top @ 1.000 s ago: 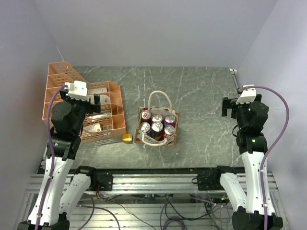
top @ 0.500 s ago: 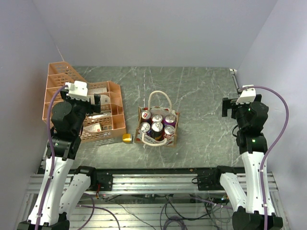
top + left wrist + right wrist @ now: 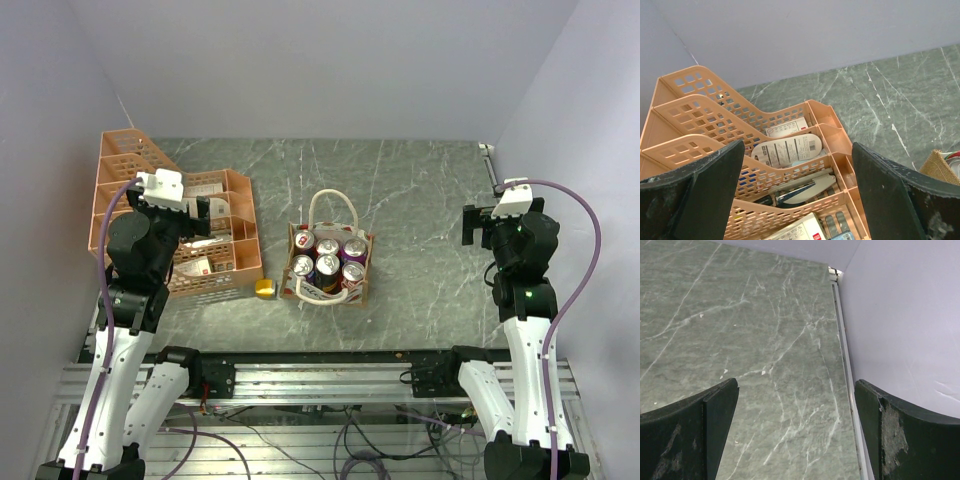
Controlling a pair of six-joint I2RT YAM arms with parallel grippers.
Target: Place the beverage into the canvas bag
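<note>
Left gripper (image 3: pixel 203 215), jaws wide and empty, hangs over the orange tray rack (image 3: pixel 125 160) at middle left, nearer than the equally wide right gripper (image 3: pixel 468 224) to the canvas bag (image 3: pixel 366 272) at frame centre, where six beverage cans (image 3: pixel 328 265) stand upright.

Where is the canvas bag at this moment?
In the top view, the canvas bag stands near the middle of the table, holding cans; a small yellow object and the orange rack lie to its left.
</note>
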